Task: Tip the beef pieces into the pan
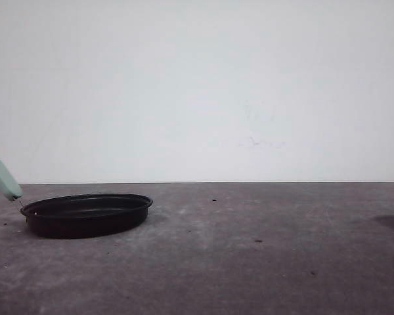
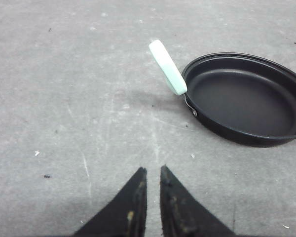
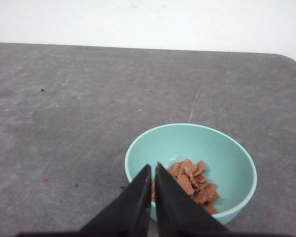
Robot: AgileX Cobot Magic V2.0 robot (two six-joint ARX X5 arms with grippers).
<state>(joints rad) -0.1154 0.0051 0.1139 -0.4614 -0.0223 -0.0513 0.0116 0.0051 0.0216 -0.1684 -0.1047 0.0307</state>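
Pre-pour: both grippers empty.
Right gripper (image 3: pixel 153 170) nearly shut above bowl (image 3: pixel 237 163) holding beef (image 3: pixel 192 182); left gripper (image 2: pixel 153 173) nearly shut, pan (image 2: pixel 246 98) at 2 o'clock, empty for receiving.

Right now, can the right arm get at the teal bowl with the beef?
Probably yes. The right gripper hangs just above the teal bowl, fingers nearly together, nothing between them; the beef pieces lie inside. It must open first.

A bare test setup rather than a lived-in kitchen: a scuffed grey counter (image 1: pixel 249 262) against a plain white wall (image 1: pixel 197 85), with cookware, a black pan (image 1: pixel 85 213) and a teal bowl (image 3: pixel 190 168), as props.
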